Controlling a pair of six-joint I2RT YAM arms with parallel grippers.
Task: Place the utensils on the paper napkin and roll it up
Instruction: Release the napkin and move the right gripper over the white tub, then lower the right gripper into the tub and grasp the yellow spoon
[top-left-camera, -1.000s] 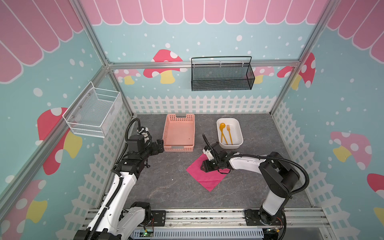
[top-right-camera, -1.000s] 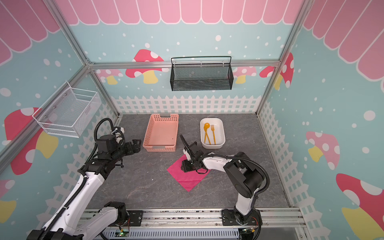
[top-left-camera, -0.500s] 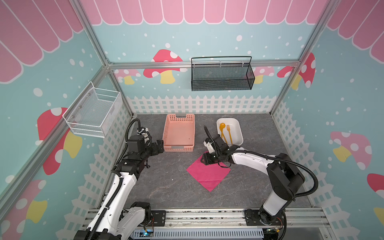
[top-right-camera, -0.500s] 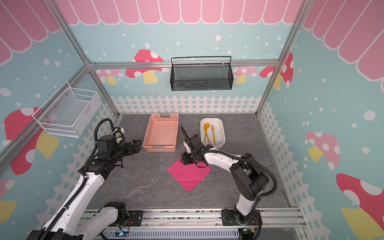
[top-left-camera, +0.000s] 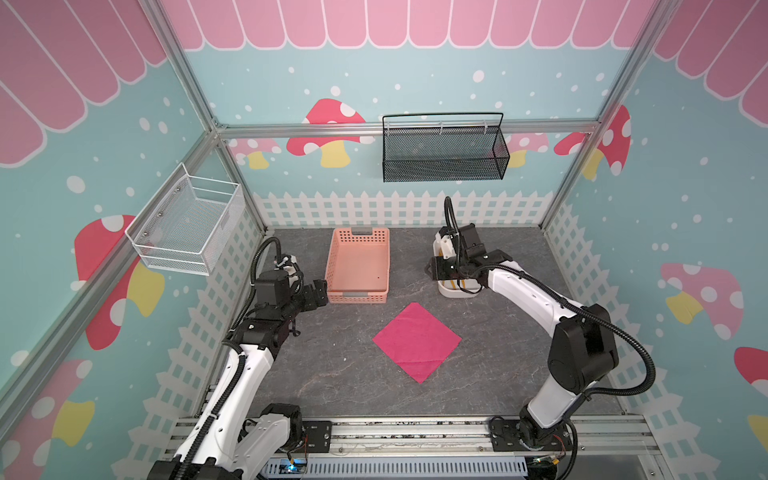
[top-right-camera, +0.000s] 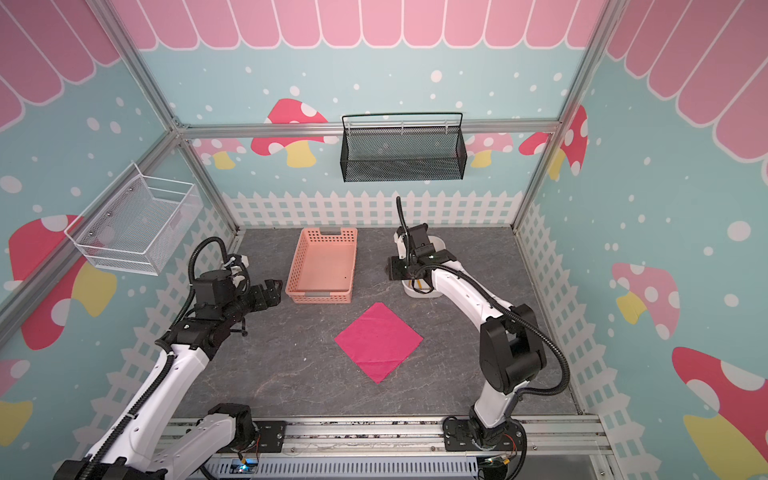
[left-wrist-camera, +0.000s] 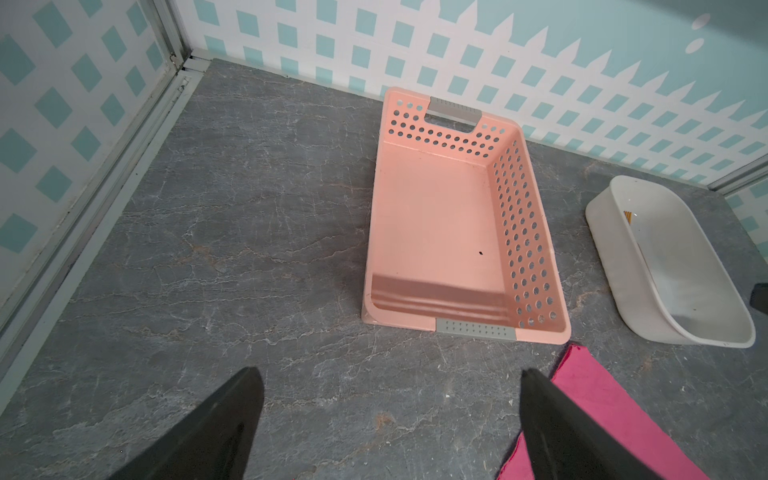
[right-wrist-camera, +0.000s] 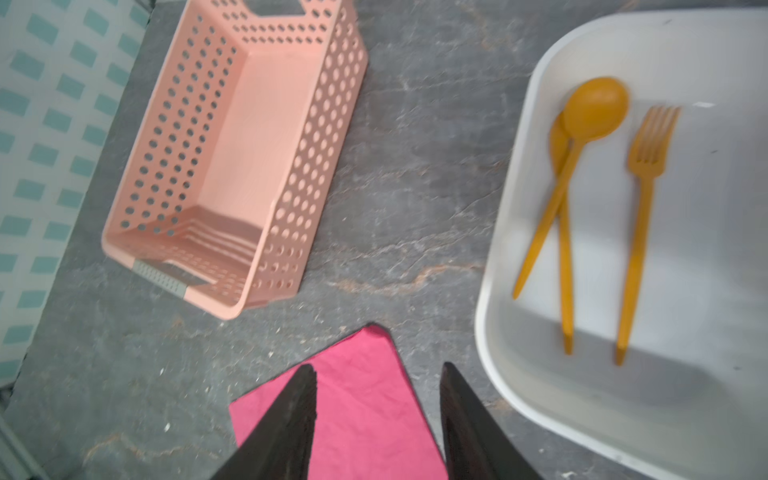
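The paper napkin (top-left-camera: 417, 340) (top-right-camera: 378, 340) lies flat on the grey floor as a magenta diamond, with nothing on it. The utensils lie in a white tray (right-wrist-camera: 706, 249) (top-left-camera: 457, 293): a spoon (right-wrist-camera: 594, 108), a fork (right-wrist-camera: 648, 166) and a thin straight piece (right-wrist-camera: 564, 257) under the spoon. In both top views my right arm hides most of them. My right gripper (right-wrist-camera: 376, 368) (top-left-camera: 434, 270) hovers over the tray's left edge, open and empty, with the napkin's (right-wrist-camera: 353, 395) corner below it. My left gripper (left-wrist-camera: 390, 374) (top-left-camera: 320, 291) stands wide open left of the basket, holding nothing.
A salmon perforated basket (top-left-camera: 357, 297) (left-wrist-camera: 523, 232) (right-wrist-camera: 307, 166) stands empty left of the tray. A black mesh basket (top-left-camera: 444, 153) hangs on the back wall and a white wire basket (top-left-camera: 187, 224) on the left wall. Picket-fence walls enclose the floor.
My right gripper has risen off the napkin and moved back to the white tray, leaving the napkin uncovered and flat. The left arm has not moved.
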